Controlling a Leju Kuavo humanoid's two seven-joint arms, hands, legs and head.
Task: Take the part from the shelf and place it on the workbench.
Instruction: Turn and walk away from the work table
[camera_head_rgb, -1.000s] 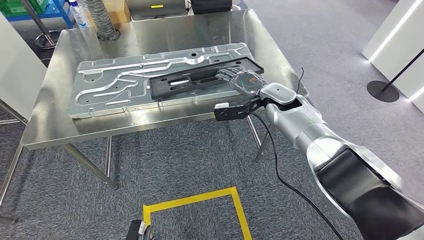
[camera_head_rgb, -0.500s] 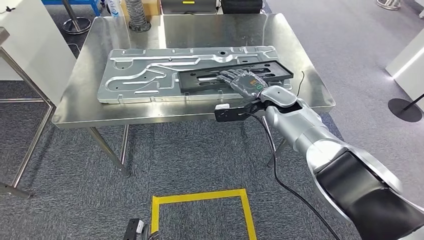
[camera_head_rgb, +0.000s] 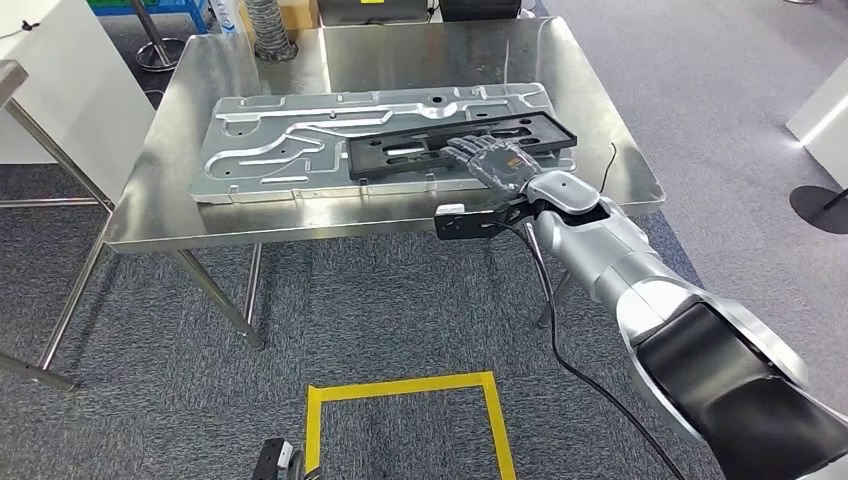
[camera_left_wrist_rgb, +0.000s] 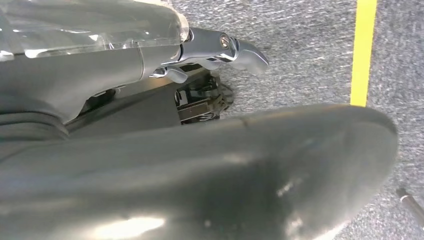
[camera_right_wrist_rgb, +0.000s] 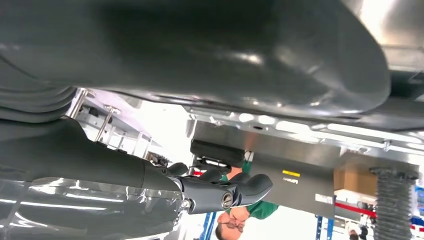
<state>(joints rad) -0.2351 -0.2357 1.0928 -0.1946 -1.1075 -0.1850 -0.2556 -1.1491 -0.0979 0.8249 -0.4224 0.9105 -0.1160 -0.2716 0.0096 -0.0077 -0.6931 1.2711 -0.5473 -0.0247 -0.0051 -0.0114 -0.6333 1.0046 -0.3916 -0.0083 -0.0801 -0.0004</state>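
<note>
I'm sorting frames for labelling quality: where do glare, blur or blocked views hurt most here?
Head view: sharp; soft glare on the steel workbench, yet the black part under the right hand reads clearly. Left wrist view: the hand is close and blurred, carpet beyond sharper. Right wrist view: blown-out white background, dark blurred mass overhead, fingers silhouetted.

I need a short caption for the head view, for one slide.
Right hand rests on a black part lying across a large metal plate on the steel workbench.

Workbench (camera_head_rgb: 150, 215) front strip bare — hose (camera_head_rgb: 268, 30) blocks back edge
</note>
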